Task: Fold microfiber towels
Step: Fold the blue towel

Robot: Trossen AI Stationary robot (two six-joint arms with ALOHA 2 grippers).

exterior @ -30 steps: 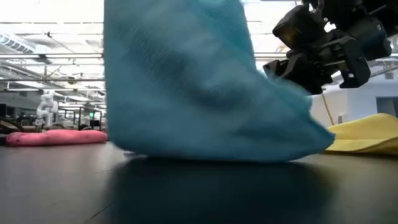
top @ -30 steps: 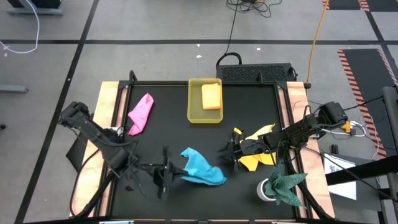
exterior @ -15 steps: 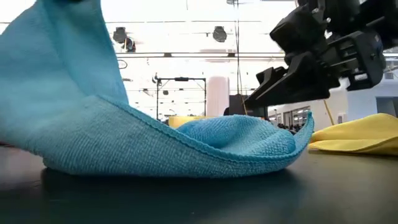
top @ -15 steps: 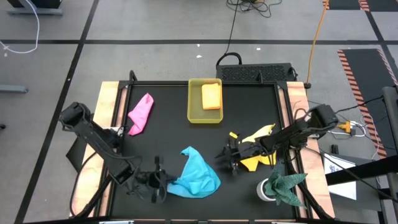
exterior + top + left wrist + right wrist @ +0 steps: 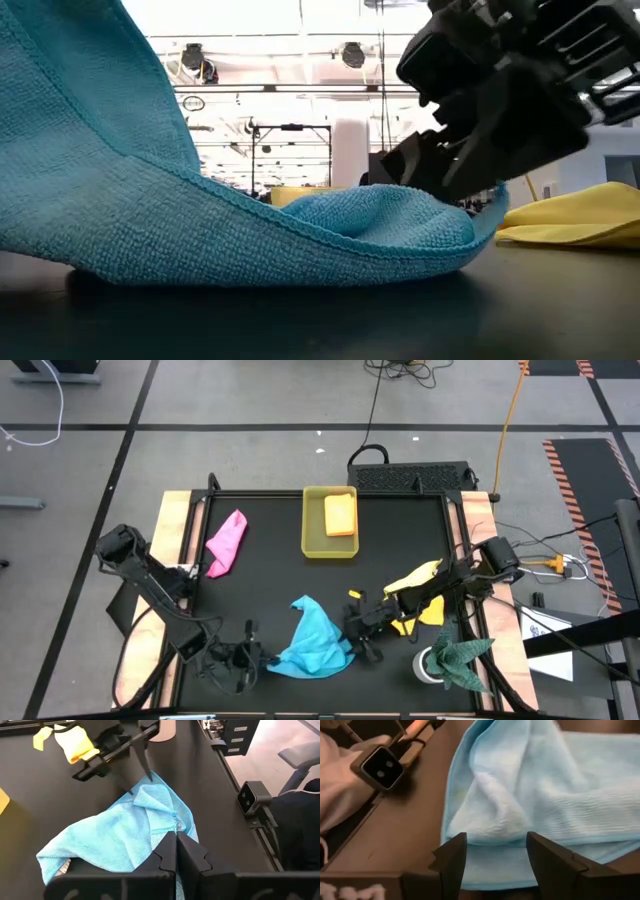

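A light blue towel (image 5: 315, 635) lies rumpled near the table's front edge. My left gripper (image 5: 253, 658) is shut on its left end (image 5: 176, 840). My right gripper (image 5: 357, 628) stands open at the towel's right edge. In the right wrist view (image 5: 495, 854) its two fingers flank that edge (image 5: 495, 840); I cannot tell whether they touch it. In the low view the blue towel (image 5: 250, 230) rises toward the upper left, and the right gripper (image 5: 490, 120) hangs over its low right end. A yellow towel (image 5: 418, 595) lies crumpled behind the right gripper. My left gripper pinches the blue towel's left end (image 5: 172, 822) between its two shut fingers. The fingers slant down from the table's near left. That end is held up off the table (image 5: 90, 120), while the rest of the towel lies on the table in loose folds.
A pink towel (image 5: 227, 540) lies at the far left. An orange towel (image 5: 340, 515) sits in the yellow tray (image 5: 310, 538) at the far middle. A green plant in a white pot stands at the near right. A small camera (image 5: 248, 797) stands at the table's near edge.
My left gripper has sunk and gone toward the table's near left corner with the blue towel's end. The towel, which hung in a tall drape, now lies spread low on the table. My right gripper has left the yellow towel and moved left and nearer, to the blue towel's right edge.
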